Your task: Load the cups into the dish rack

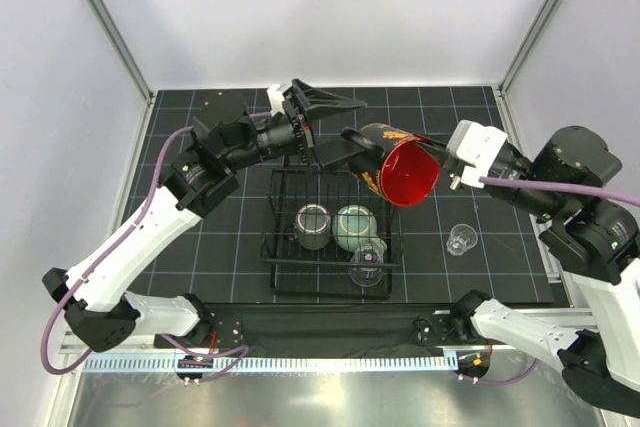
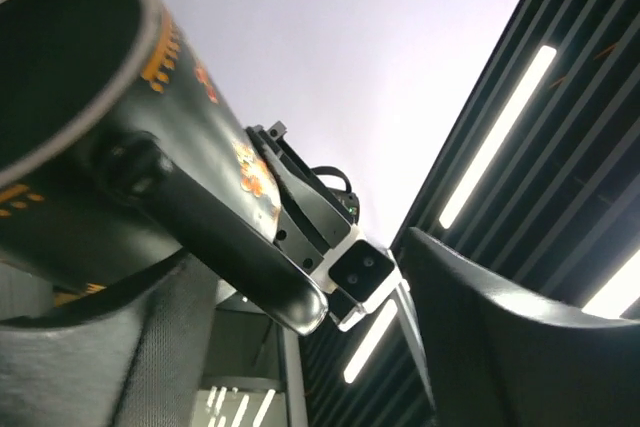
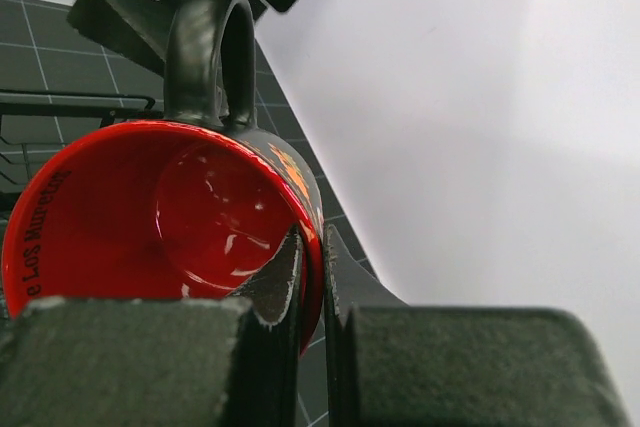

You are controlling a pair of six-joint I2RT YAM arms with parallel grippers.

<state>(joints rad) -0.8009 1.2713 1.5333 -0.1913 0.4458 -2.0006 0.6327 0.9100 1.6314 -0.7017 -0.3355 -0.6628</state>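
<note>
I am clamping the red-lined cup (image 1: 400, 173) in my right gripper (image 3: 312, 289), left gripper (image 1: 345, 129) open; three cups (image 1: 354, 222) racked below, one glass (image 1: 460, 239) outside.

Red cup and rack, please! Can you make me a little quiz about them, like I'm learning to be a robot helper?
1. How many cups sit inside the dish rack? A) two B) three C) five
2. Fill in: the ____ hand pinches the rim of the red-inside cup.
3. True or false: the red-inside cup is already in the rack.

Key
1. B: the dark mug, the pale-green mug and a clear glass.
2. Right: the right hand has one finger inside the rim and one outside.
3. False: it is held up in the air.
</note>
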